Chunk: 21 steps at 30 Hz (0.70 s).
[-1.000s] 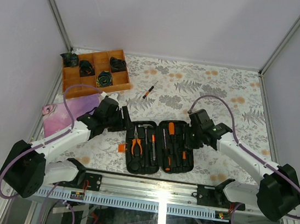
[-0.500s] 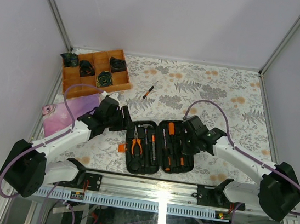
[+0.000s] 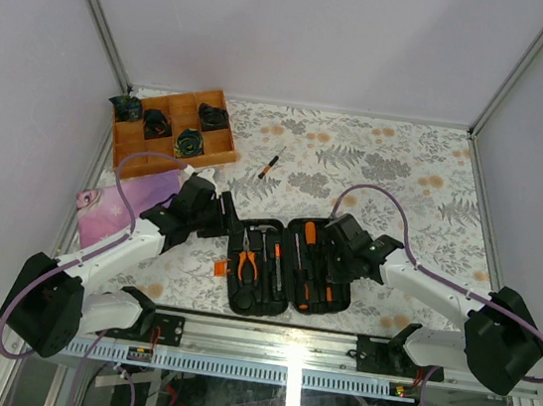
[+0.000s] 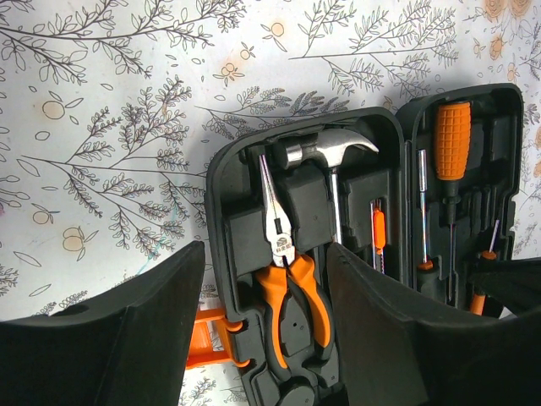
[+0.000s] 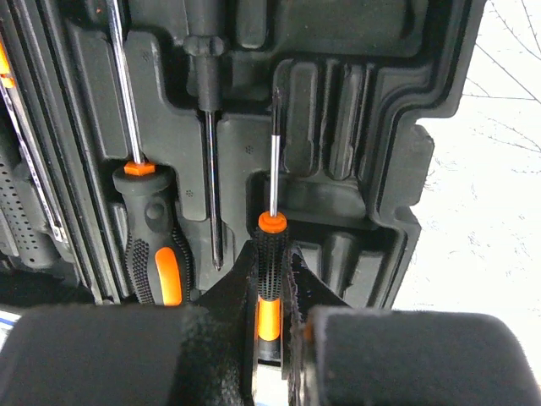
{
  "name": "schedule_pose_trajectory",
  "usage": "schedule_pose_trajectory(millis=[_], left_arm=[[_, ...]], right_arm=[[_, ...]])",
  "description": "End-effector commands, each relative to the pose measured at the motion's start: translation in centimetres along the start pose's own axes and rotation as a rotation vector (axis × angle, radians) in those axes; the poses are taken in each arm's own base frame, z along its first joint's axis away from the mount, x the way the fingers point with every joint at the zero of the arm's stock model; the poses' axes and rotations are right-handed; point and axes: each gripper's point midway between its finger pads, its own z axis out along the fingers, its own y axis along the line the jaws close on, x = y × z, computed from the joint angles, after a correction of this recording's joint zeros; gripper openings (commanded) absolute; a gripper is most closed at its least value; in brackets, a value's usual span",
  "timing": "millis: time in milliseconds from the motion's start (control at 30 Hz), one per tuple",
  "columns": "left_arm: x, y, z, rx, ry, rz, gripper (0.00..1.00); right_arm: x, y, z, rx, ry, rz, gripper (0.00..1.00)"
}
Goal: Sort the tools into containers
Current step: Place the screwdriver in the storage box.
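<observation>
We see the black tool case [image 3: 258, 304] lying open like a book on the flowered surface [image 3: 406, 171], at its near edge. The right end effector [image 5: 272, 296] is over the case's right half, pinching the black-and-orange handle of a thin driver [image 5: 270, 254]. The driver's shaft lies along a moulded slot, just right of a thicker orange-gripped screwdriver [image 5: 156, 254] seated in the same half. The left end effector [image 4: 266, 279] is at the case's left half with its fingers spread wide, both at the far-left corner, to the left of the orange-handled pliers [image 4: 279, 233]; we cannot tell whether it touches the case. The steel-headed hammer [image 4: 325, 145] sits in that half too, just right of the pliers. One small loose driver [image 3: 270, 165] lies on the surface beyond the case, and the wooden tray [image 3: 173, 130] stands further off to the case's far left.
</observation>
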Motion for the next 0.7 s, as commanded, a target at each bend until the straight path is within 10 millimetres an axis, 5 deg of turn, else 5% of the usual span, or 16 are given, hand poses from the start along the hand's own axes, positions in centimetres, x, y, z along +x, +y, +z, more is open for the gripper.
schedule_pose_trajectory(millis=[0,667], left_arm=[[-0.8,-0.6,-0.1,0.023,-0.035,0.016,0.58],[-0.5,-0.4,0.0,0.015,-0.028,0.015,0.59]], right_arm=[[-0.4,-0.1,0.7,0.020,-0.031,0.005,0.03],[-0.5,-0.8,-1.0,0.061,-0.034,-0.005,0.35]])
